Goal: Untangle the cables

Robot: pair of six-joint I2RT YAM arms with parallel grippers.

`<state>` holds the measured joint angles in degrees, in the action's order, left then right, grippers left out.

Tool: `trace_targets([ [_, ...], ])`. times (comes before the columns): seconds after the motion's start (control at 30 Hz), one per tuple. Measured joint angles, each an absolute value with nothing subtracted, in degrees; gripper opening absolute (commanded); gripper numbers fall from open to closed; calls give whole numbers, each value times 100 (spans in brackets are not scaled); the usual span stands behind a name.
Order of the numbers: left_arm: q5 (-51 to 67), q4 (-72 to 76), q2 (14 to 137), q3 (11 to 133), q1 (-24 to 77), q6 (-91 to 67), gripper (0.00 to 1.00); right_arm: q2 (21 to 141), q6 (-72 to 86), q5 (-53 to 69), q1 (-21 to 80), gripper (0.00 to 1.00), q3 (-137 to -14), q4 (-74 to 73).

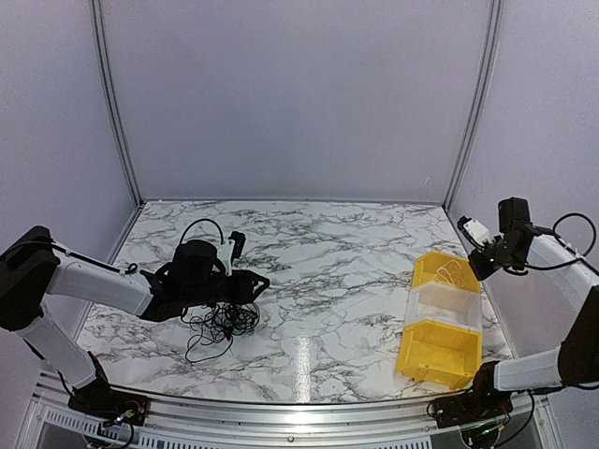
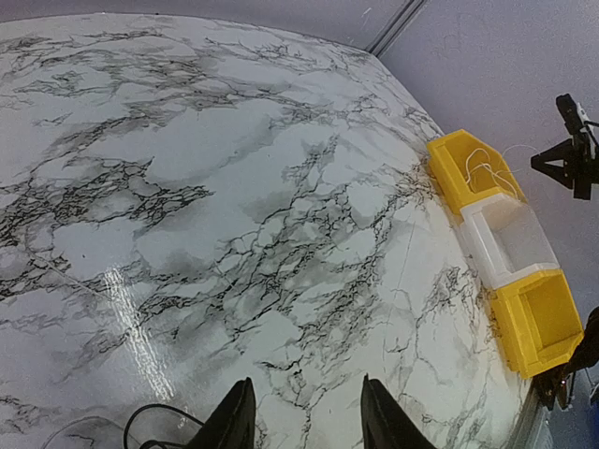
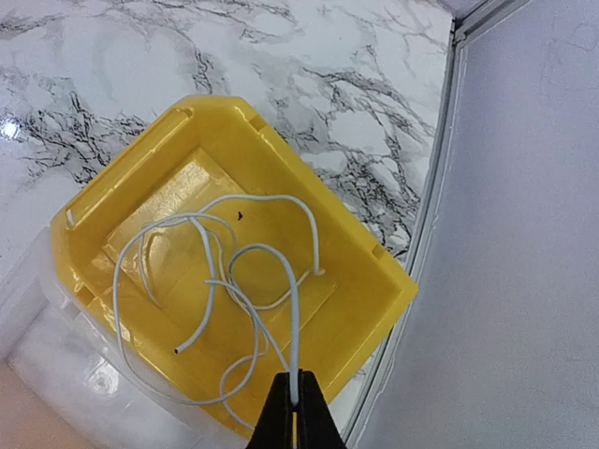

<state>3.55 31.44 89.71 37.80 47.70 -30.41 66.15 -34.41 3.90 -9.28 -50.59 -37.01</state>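
Observation:
A small tangle of thin black cables (image 1: pixel 221 324) lies on the marble table, just under and in front of my left gripper (image 1: pixel 251 283). In the left wrist view that gripper (image 2: pixel 306 412) is open and empty, and a loop of black cable (image 2: pixel 150 413) shows at the lower left. My right gripper (image 3: pixel 297 398) is shut on a thin white cable (image 3: pixel 253 271), whose loops hang down into the far yellow bin (image 3: pixel 365 309). From above, this gripper (image 1: pixel 479 262) hovers over that bin (image 1: pixel 432 268).
Three bins stand in a row at the right: the far yellow one, a clear one (image 1: pixel 445 309) and a near yellow one (image 1: pixel 440 351). They also show in the left wrist view (image 2: pixel 510 271). Enclosure walls stand behind and at both sides.

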Motion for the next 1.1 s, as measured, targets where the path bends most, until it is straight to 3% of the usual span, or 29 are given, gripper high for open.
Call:
trace_targets([
  [0.43, 338, 3144, 8978, 3778, 4770, -3035, 41, 8165, -3179, 408, -928, 0, -4967, -3050],
  [0.8, 202, 2995, 8901, 3774, 4768, -2902, 43, 8075, -3026, 486, -930, 33, -5262, -3356],
  [1.1, -484, 1623, 8340, 4005, 4703, -2674, 47, 6934, -3024, 617, -923, 38, -5876, -3887],
])
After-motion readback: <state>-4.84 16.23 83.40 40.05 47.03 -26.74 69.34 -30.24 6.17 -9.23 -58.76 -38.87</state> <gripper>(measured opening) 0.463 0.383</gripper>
